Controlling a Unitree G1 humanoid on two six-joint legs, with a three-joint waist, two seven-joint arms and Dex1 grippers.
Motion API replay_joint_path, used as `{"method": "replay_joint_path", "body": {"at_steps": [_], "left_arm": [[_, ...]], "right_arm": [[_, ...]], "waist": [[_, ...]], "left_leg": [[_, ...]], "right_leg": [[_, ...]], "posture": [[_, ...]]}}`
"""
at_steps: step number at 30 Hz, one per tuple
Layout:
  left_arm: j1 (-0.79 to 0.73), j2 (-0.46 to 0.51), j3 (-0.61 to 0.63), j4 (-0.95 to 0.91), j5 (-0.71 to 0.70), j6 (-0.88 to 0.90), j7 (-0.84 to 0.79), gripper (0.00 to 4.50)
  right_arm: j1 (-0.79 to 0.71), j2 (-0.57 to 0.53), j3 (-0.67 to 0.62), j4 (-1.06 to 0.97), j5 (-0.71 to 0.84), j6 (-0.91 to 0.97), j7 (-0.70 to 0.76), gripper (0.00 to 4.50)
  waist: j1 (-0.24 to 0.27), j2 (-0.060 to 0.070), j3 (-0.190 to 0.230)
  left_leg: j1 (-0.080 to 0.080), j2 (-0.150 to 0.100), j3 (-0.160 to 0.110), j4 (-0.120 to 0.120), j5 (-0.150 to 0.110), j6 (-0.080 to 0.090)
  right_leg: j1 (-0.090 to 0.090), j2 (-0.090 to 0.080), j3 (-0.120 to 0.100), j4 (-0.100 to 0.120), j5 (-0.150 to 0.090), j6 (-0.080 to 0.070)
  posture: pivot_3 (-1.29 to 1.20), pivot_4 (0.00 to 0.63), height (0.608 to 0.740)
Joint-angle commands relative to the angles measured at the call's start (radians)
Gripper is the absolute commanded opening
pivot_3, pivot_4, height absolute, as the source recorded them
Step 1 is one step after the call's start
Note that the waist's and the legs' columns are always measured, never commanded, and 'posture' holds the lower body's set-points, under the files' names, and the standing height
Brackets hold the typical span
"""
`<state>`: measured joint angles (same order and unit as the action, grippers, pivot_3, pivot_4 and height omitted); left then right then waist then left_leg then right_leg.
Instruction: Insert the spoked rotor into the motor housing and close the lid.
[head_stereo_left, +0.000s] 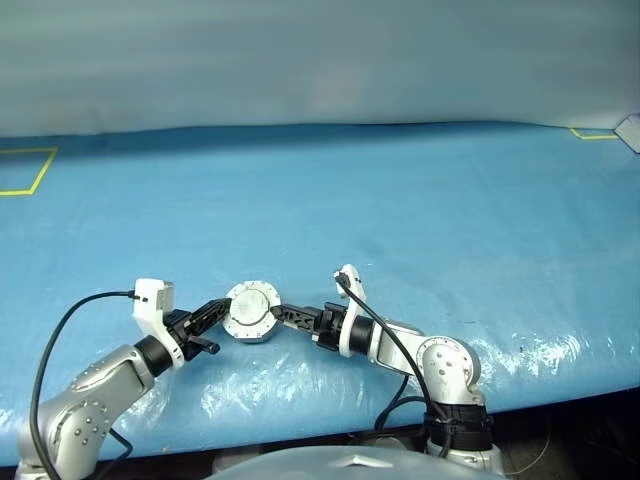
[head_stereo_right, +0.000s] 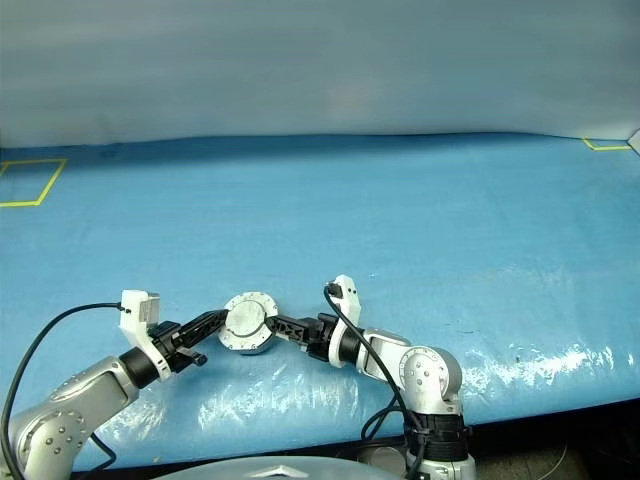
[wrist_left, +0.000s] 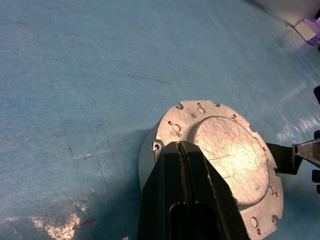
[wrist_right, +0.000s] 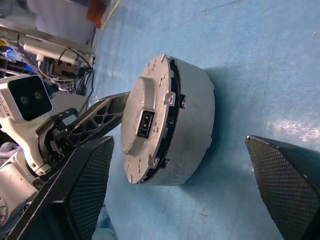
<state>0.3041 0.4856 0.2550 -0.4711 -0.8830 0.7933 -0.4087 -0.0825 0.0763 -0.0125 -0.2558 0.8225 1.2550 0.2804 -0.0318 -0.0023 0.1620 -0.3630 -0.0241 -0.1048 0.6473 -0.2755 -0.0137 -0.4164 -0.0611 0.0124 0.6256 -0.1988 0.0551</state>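
Two grippers flank the motor housing (head_stereo_left: 251, 313), which sits on the blue table (head_stereo_left: 420, 220) near its front edge with the lid (wrist_left: 227, 152) already down over it, plain grey face and raised centre up. You see no spoked rotor on the table; whether it sits inside you cannot tell from here.

Your left gripper (head_stereo_left: 213, 318) reaches in from nine o'clock with its two fingers pressed together, holding nothing; in the left wrist view their tips lie over the lid's rim. Your right gripper (head_stereo_left: 287, 316) comes from three o'clock with its jaws spread wide, empty, one finger (wrist_right: 90, 185) on either side of the housing in the right wrist view.

A dark seam shows between lid and housing wall in that view, so the lid probably is not fully seated. Use the left fingers as a pressing tool on the lid's flat flange rather than the raised centre, and push straight down. Bring the right jaws in around the housing wall to steady it first, so it does not slide on the slick sheet.
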Motion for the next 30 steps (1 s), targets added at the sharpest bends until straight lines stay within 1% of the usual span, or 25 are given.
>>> {"method": "replay_joint_path", "body": {"at_steps": [1, 11, 21, 24, 25, 29, 30], "left_arm": [[0.012, -0.003, -0.011, -0.001, 0.012, 0.007, -0.003, 0.00], [0.013, -0.001, -0.009, 0.002, 0.019, 0.008, -0.010, 0.00], [0.016, -0.001, -0.011, 0.003, 0.026, 0.008, -0.011, 0.00], [0.016, -0.003, -0.011, 0.004, 0.028, 0.007, -0.011, 0.00], [0.017, -0.004, -0.011, 0.005, 0.029, 0.007, -0.011, 0.00], [0.019, -0.007, -0.010, 0.005, 0.033, 0.006, -0.011, 0.00], [0.019, -0.007, -0.010, 0.005, 0.034, 0.006, -0.012, 0.00]], "right_arm": [[-0.016, 0.056, 0.003, 0.008, 0.045, 0.031, -0.019, 4.45], [-0.038, 0.083, 0.026, 0.080, 0.077, 0.025, -0.048, 4.45], [-0.047, 0.084, 0.057, 0.131, 0.096, -0.002, -0.067, 4.45], [-0.045, 0.088, 0.058, 0.140, 0.107, -0.006, -0.072, 3.85], [-0.044, 0.087, 0.059, 0.142, 0.110, -0.006, -0.073, 3.57], [-0.046, 0.079, 0.061, 0.147, 0.117, -0.004, -0.076, 2.22], [-0.046, 0.077, 0.062, 0.149, 0.118, -0.004, -0.077, 1.82]], "waist": [[-0.002, 0.000, 0.000], [-0.005, 0.000, 0.000], [-0.007, 0.000, 0.000], [-0.007, 0.000, -0.001], [-0.007, 0.000, -0.001], [-0.007, 0.001, 0.000], [-0.007, 0.001, 0.000]], "left_leg": [[0.000, 0.000, 0.000, 0.000, 0.000, 0.000], [0.000, 0.000, 0.000, 0.000, 0.000, 0.000], [0.001, 0.000, 0.000, 0.000, 0.000, 0.000], [0.001, 0.001, 0.000, 0.000, 0.000, 0.000], [0.001, 0.001, 0.000, 0.000, 0.000, 0.000], [0.000, 0.000, 0.000, -0.001, 0.000, 0.000], [0.001, 0.000, 0.000, -0.001, 0.000, 0.000]], "right_leg": [[0.000, 0.000, 0.000, 0.000, 0.000, 0.000], [0.000, 0.000, 0.000, 0.000, 0.000, 0.000], [0.000, 0.000, 0.000, 0.000, 0.000, 0.000], [0.000, 0.000, 0.000, 0.000, 0.000, 0.000], [0.000, 0.000, 0.000, 0.000, 0.000, 0.000], [0.000, 0.000, 0.000, 0.000, 0.000, 0.000], [0.000, 0.000, 0.000, 0.000, 0.000, 0.000]], "posture": [[0.00, 0.150, 0.740], [0.00, 0.150, 0.740], [0.00, 0.150, 0.740], [0.00, 0.150, 0.740], [0.00, 0.150, 0.740], [0.00, 0.150, 0.740], [0.00, 0.150, 0.740]]}}
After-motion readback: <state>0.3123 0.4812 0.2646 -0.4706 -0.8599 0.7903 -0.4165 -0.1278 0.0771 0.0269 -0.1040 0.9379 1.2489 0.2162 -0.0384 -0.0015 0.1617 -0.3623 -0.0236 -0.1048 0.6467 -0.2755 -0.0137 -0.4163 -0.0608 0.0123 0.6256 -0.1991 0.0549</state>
